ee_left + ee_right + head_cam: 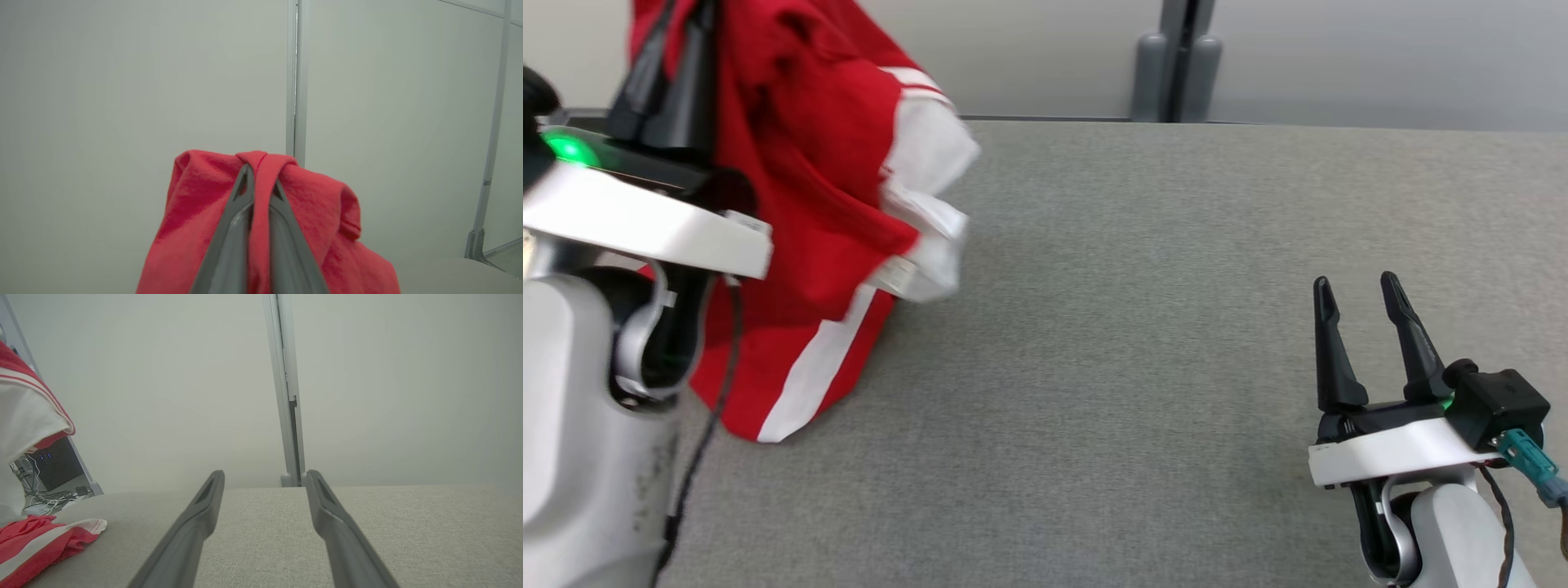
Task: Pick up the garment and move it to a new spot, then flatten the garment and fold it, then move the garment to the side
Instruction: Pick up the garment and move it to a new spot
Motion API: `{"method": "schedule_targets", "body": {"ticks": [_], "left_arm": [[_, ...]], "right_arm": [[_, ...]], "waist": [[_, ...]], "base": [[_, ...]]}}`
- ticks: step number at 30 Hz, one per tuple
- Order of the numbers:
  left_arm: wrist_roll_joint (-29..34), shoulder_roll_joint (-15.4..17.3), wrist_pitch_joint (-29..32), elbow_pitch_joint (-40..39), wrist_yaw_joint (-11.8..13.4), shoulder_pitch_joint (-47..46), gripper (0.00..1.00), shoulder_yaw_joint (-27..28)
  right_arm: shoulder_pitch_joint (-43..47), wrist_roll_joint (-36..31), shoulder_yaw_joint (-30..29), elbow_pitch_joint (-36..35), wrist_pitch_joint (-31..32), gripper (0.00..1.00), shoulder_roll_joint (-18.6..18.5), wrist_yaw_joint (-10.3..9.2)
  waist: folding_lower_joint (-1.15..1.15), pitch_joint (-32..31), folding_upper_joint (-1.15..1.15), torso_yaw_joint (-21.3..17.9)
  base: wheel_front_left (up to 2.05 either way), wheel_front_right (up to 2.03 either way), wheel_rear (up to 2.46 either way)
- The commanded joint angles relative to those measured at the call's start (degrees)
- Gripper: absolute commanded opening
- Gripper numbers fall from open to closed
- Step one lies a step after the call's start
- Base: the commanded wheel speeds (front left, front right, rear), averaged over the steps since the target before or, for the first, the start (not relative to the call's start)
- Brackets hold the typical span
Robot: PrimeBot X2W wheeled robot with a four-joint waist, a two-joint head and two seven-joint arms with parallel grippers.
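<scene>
The left jaws are clenching a thin pinch of the red garment (pixel 800 188) trailing beneath them onto the desk (pixel 1135 327), where drag may be tugging it free, with the right jaws waiting released.

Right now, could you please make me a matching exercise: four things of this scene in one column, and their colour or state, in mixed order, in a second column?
1. left gripper
2. right gripper
3. garment
4. table

a. grey, cloth-covered
b. open, holding nothing
c. red with white stripes, partly lifted
d. shut on cloth

Pairs: 1-d, 2-b, 3-c, 4-a
</scene>
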Motion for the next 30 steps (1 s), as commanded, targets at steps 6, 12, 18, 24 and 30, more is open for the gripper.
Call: {"method": "schedule_targets", "body": {"ticks": [6,12,18,24,30], "left_arm": [[-3.64,-3.50,5.78,-6.43,0.06,3.57,0.00,-4.92],[-3.96,-5.82,7.63,-6.43,-0.70,5.37,0.00,-10.22],[-5.66,-9.76,8.62,-4.61,-1.34,3.77,0.00,-14.80],[-10.75,-12.49,10.19,0.79,-0.62,1.05,0.00,-13.90],[-8.54,-7.98,10.47,14.33,-0.72,-2.26,1.00,-12.46]], "right_arm": [[-0.06,1.17,-0.09,-0.89,-0.35,1.00,-0.09,0.00],[-0.82,1.71,-0.31,-2.62,-0.35,1.00,-0.11,0.00],[-1.40,2.72,-0.89,-4.47,-0.35,1.00,-0.10,0.00],[-1.56,3.89,-1.78,-5.31,-0.36,1.00,-0.07,0.00],[-2.02,5.16,-0.68,-5.97,-0.35,1.00,-0.07,0.00]], "waist": [[0.00,-1.16,0.00,-6.06],[0.00,-0.42,0.00,-12.88],[0.00,1.51,0.00,-19.92],[0.00,4.04,0.00,-25.01],[0.00,6.10,0.00,-27.58]], "base": [[0.00,0.00,0.00],[0.00,0.00,0.00],[0.00,0.00,0.00],[0.00,0.00,0.00],[0.00,0.00,0.00]]}}
